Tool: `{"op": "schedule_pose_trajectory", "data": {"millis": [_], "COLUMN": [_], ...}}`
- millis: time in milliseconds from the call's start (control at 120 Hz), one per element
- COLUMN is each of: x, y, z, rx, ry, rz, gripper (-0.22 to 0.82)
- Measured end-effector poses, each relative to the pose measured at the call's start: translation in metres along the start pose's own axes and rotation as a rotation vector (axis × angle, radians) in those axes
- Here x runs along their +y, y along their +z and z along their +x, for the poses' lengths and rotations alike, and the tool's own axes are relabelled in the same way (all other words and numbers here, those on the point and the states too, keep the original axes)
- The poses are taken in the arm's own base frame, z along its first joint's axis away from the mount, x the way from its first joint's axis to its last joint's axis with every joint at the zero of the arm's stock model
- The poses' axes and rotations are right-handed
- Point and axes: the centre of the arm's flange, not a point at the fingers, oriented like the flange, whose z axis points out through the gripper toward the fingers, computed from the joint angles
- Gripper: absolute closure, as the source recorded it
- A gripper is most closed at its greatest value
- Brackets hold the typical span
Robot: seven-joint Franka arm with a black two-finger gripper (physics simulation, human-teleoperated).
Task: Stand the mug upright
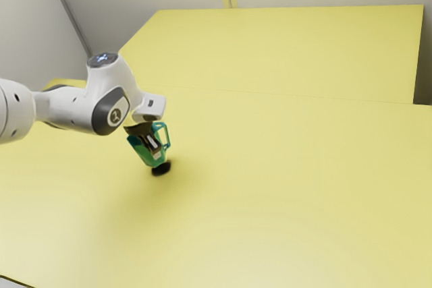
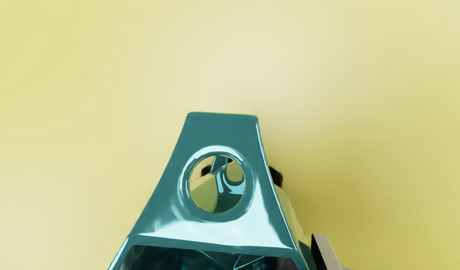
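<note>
Two fingers grip one tilted teal mug.

You have: teal mug, one; white arm, one; black gripper, one; yellow surfaces, two.

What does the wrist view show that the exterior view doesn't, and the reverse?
Wrist view: a round hole framed face-on by the teal surface of the mug.

Exterior view: the white arm reaching in from the exterior view's left, and the mug's overall tilt at the gripper.

Both: the teal mug, part of the gripper, the yellow table and something dark near the mug; I can't tell whether that is a shadow.
</note>
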Motion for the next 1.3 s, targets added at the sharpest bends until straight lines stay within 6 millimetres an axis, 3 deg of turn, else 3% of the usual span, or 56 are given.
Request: {"op": "schedule_pose_trajectory", "data": {"millis": [175, 358, 867, 1300], "x": [0.011, 0.005, 0.006, 0.018], "y": [0.008, 0.021, 0.029, 0.027], "z": [-0.015, -0.027, -0.024, -0.016], "rx": [-0.023, -0.048, -0.044, -0.04], "ry": [-0.033, -0.082, -0.141, -0.128], "rz": [-0.006, -0.003, 0.012, 0.006], "gripper": [0.78, 0.78, 0.77, 0.47]}}
